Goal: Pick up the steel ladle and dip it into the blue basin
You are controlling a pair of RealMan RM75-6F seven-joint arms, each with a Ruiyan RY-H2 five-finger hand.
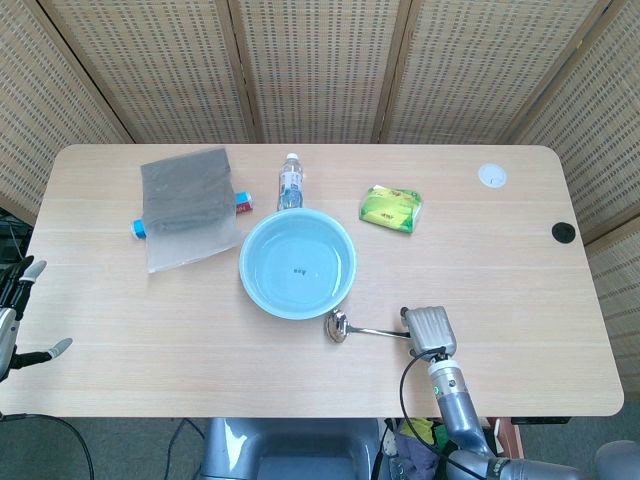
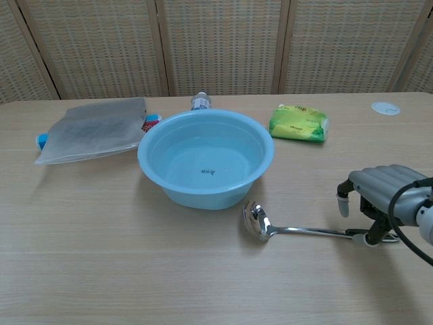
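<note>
The steel ladle (image 1: 365,329) lies flat on the table just in front of the blue basin (image 1: 246,270), its bowl toward the basin and its handle pointing right. In the chest view the ladle (image 2: 301,231) rests with its bowl near the basin wall (image 2: 203,198). The basin holds some water. My right hand (image 1: 428,328) hovers over the handle's end. In the chest view my right hand (image 2: 380,198) has its thumb down at the handle and its fingers held apart, with no grip on the handle. My left hand (image 1: 14,318) hangs open off the table's left edge.
Behind the basin stand a small water bottle (image 1: 290,182), a grey pouch (image 1: 187,205) at the back left, and a green packet (image 1: 391,208) to the right. A white disc (image 1: 491,176) and a black cable hole (image 1: 563,232) sit at the far right.
</note>
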